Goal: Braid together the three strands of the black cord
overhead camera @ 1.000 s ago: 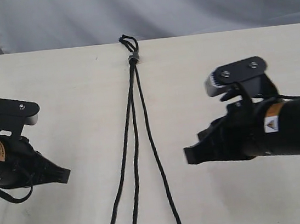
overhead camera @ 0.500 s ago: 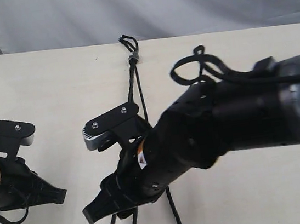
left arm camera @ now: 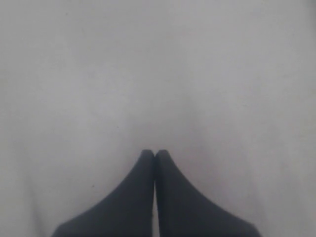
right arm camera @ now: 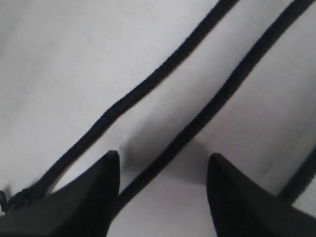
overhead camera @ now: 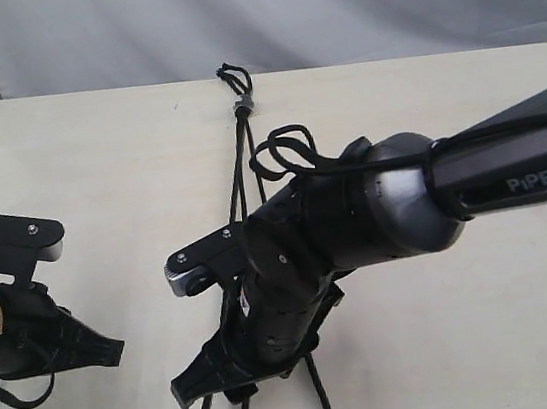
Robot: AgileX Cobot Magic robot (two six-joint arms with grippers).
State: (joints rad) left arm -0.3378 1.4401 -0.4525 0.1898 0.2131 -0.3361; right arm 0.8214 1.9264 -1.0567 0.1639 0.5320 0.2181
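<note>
The black cord lies lengthwise on the table, its short loop at the far edge above the small grey band. The three strands run toward the near edge; my right arm hides their middle, and their lower parts show beneath it. My right gripper has reached across the middle and hovers open low over the strands. In the right wrist view one strand passes between the open fingers of the right gripper, a second strand lies just outside them, and nothing is gripped. My left gripper is shut and empty, left of the cord.
The pale table ends at a far edge below a grey cloth backdrop. A loop of arm cable sticks up from my right arm over the strands.
My right arm has swung from the right side across to the left and come down over the strands' lower part. My left gripper has only shifted slightly.
</note>
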